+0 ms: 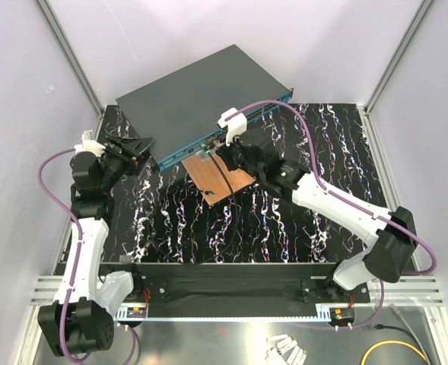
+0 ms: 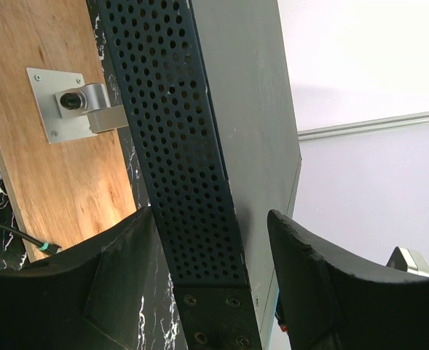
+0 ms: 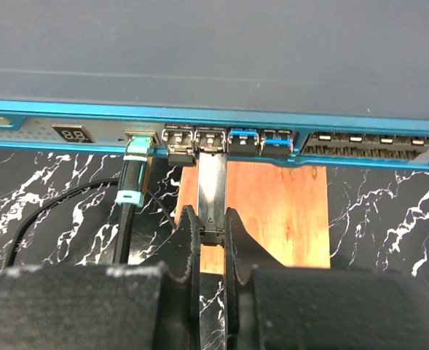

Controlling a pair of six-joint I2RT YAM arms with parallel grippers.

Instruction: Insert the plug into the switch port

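The switch (image 1: 193,99) lies slanted across the back of the table, dark grey on top with a teal front edge (image 3: 68,113) lined with ports. My right gripper (image 3: 213,215) is shut on the plug (image 3: 213,179), a slim silver module. The plug's front end sits at the mouth of a port (image 3: 210,140) in the middle of the row. In the top view this gripper (image 1: 225,150) is right against the front edge. My left gripper (image 2: 208,215) is part open around the switch's left corner (image 2: 199,146), one finger to each face; the top view shows it (image 1: 141,144) at that corner.
A wooden board (image 1: 220,179) lies under the switch's front edge, with a metal bracket (image 2: 76,106) on it. A black cable with a teal boot (image 3: 132,182) is plugged in left of the plug. A purple cable (image 1: 300,122) loops over the right arm. White walls close in.
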